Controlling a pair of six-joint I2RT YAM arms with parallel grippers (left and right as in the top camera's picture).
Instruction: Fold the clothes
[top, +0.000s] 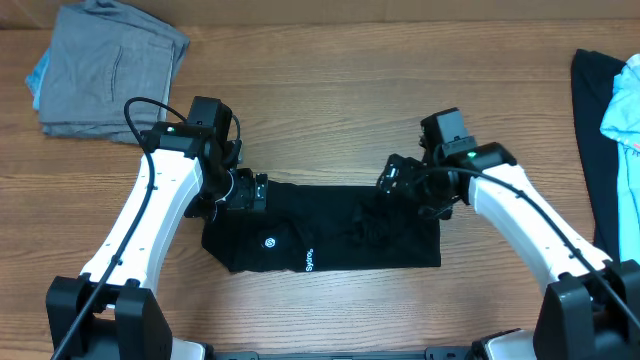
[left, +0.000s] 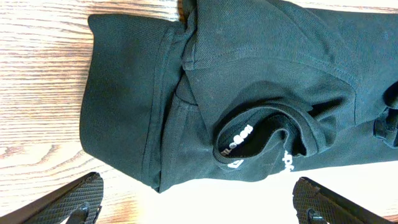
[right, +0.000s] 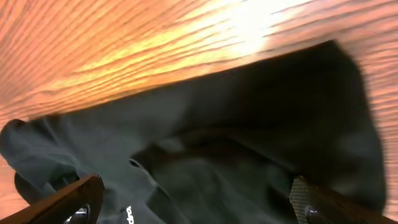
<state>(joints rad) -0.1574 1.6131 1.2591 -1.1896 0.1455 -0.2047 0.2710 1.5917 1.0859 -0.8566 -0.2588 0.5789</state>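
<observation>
The wooden counter (top: 320, 90) carries everything. The black shirt (top: 320, 235) lies at its middle near the front edge, gathered into a rough band running left to right between the two arms, its layers lumpy rather than flat. A folded grey garment (top: 110, 65) sits well apart at the far left corner with a sliver of light blue under it, and a black garment (top: 597, 150) with a light blue one (top: 625, 110) on it lies at the right edge. The left end effector (top: 248, 192) hovers over the shirt's left end, released, fingers spread wide with nothing between them. The right end effector (top: 395, 180) is low over the shirt's right part, likewise spread and gripping nothing. The collar (left: 261, 140) stands open in a loose loop, and the small round logo (top: 268, 242) and white lettering (top: 308, 258) face up. The likely trouble is a pinch that catches only the top layer of this bunched cloth, which would drag the fold open. A spread finger could also hook the collar loop, and an uneven pull could skew the band toward the front edge.
</observation>
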